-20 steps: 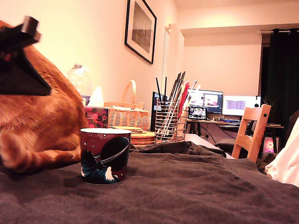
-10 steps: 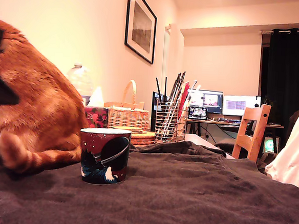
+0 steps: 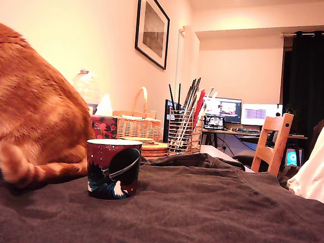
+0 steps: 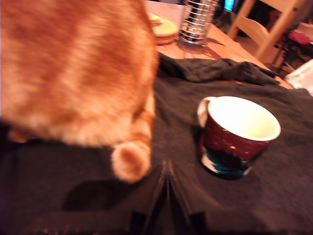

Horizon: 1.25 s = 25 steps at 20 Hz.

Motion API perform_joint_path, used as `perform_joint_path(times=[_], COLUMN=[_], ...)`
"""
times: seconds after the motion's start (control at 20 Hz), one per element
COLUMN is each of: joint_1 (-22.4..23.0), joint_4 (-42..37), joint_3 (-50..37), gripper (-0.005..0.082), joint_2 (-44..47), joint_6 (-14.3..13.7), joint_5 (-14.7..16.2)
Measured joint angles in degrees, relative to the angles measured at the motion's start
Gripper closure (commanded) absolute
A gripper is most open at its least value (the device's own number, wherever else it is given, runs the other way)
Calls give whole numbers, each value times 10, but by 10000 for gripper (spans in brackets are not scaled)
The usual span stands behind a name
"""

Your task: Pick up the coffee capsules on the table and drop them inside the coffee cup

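Capsule shows in neither view, perhaps hidden by the cat [image 3: 34, 118], and as likely light, slick plastic it wants a pinch across its body, while only the wrist view shows the gripper [image 4: 166, 196], fingers together, and the cup [image 4: 238, 134] standing empty beside the cat.

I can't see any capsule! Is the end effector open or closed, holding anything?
End effector: closed tight, nothing seen in it.
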<state>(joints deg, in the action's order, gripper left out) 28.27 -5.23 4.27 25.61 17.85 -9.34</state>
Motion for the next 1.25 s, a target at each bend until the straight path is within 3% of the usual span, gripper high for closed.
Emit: perform_joint_path(times=[0.5,0.7,1.0,1.25], joint_1=[-43,-51,-51,-51], joint_4=[134,183,235,237], joint_3=[0,0,0,0], gripper=[793,793,793,793], joint_2=[-133,-195,-258,-258], joint_6=[-1,-17,-46,-48], joint_5=[-14,-14,29,32])
